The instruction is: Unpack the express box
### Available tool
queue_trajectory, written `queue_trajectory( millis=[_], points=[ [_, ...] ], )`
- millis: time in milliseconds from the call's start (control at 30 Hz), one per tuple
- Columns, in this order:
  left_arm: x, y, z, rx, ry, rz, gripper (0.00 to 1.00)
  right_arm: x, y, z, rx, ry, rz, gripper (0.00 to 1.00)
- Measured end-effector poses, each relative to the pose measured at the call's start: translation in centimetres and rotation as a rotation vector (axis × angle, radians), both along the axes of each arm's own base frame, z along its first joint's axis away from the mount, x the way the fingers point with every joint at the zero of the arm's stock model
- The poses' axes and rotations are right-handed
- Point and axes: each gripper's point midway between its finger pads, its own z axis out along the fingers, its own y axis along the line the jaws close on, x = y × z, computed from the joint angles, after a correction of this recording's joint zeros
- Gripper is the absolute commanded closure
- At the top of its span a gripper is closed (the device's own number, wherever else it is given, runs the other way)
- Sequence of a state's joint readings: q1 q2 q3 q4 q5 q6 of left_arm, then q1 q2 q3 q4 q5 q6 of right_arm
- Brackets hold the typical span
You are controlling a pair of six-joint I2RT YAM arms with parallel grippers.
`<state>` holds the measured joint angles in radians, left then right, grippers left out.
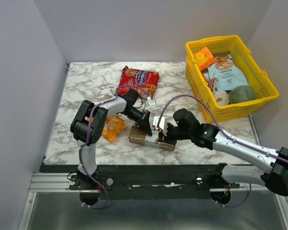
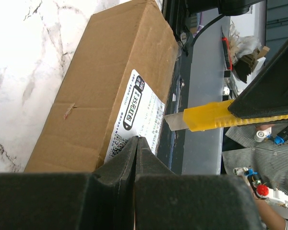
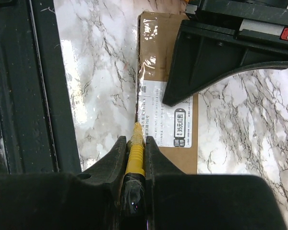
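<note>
Bright even light, glare on tabletop [image 2: 19, 57]

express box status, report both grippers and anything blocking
left gripper shut, tip down on express box top. right gripper shut on yellow knife, blade at taped edge. box sealed. taped edge unobstructed.

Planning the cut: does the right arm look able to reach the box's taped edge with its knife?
Likely yes. The knife in the right gripper has its tip at the taped edge of the box, and the left gripper sits over the other side, leaving that edge bare.
</note>
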<state>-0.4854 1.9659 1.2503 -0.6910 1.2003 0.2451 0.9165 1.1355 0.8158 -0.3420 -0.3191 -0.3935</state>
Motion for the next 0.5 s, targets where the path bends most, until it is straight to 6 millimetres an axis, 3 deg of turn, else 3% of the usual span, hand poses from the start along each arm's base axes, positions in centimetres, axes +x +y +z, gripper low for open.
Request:
queue_trajectory(
  millis=[500],
  points=[
    [0.0, 0.0, 0.0, 0.005, 0.023, 0.004, 0.93, -0.2, -0.8, -1.5, -0.047, 0.0, -0.011, 1.0]
  ],
)
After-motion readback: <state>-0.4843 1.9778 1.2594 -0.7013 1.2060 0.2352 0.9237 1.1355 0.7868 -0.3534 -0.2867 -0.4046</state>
